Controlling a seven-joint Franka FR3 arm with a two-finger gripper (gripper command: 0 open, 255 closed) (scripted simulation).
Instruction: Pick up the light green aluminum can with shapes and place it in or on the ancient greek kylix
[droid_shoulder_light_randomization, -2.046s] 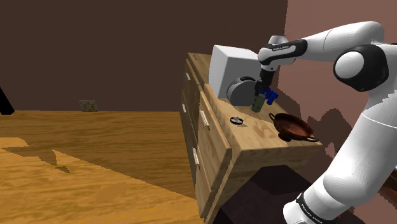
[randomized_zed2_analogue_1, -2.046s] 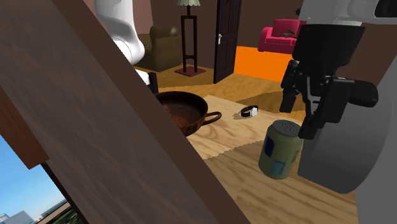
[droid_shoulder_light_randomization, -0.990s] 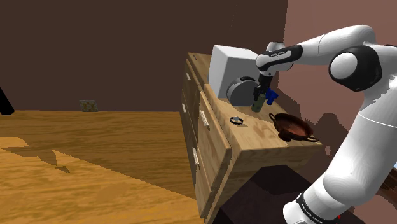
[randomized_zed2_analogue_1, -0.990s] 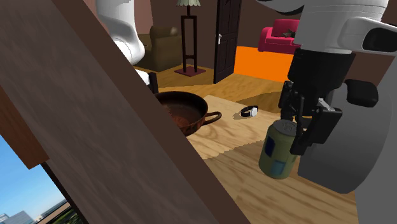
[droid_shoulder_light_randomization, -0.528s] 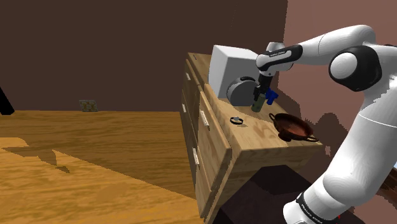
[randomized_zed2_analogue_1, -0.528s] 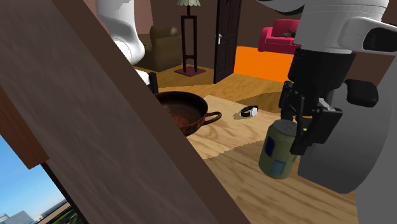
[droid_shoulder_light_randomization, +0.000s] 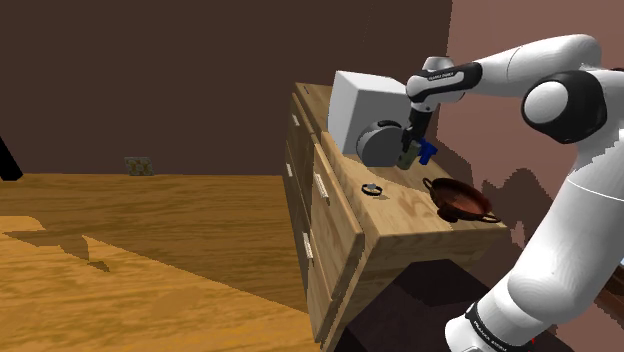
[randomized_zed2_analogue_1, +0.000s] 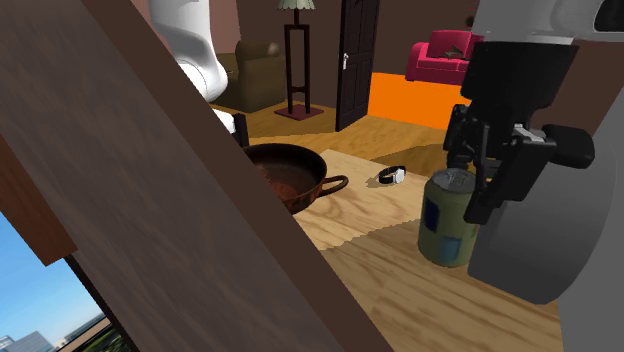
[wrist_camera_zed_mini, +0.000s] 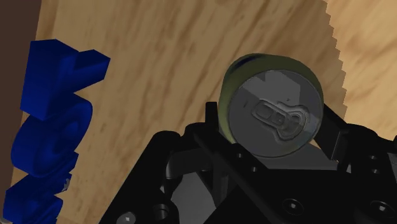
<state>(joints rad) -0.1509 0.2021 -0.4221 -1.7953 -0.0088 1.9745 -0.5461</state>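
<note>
An olive-green can (randomized_zed2_analogue_1: 449, 221) with blue patches and a grey top hangs just above the wooden cabinet top (randomized_zed2_analogue_1: 400, 290), upright. My black gripper (randomized_zed2_analogue_1: 470, 180) is shut on its upper rim. In the wrist view the can (wrist_camera_zed_mini: 273, 113) sits clasped between the two fingers of the gripper (wrist_camera_zed_mini: 273, 130). In the shoulder view the gripper (droid_shoulder_light_randomization: 410, 146) holds the can (droid_shoulder_light_randomization: 407, 157) beside a grey round appliance. The kylix (droid_shoulder_light_randomization: 460, 198), a dark brown shallow bowl with side handles, stands near the cabinet's front corner, apart from the can, and is also in the second exterior view (randomized_zed2_analogue_1: 290, 178).
A white box with a grey round front (droid_shoulder_light_randomization: 365, 115) stands close behind the can. A blue object (wrist_camera_zed_mini: 54, 127) lies beside the gripper. A small ring-like item (droid_shoulder_light_randomization: 373, 189) rests between can and cabinet edge. A dark slanted board (randomized_zed2_analogue_1: 150, 200) blocks the second exterior view's left.
The gripper has risen with the can, which has left the cabinet top, straightened from a tilt and shifted toward the second exterior view's right.
</note>
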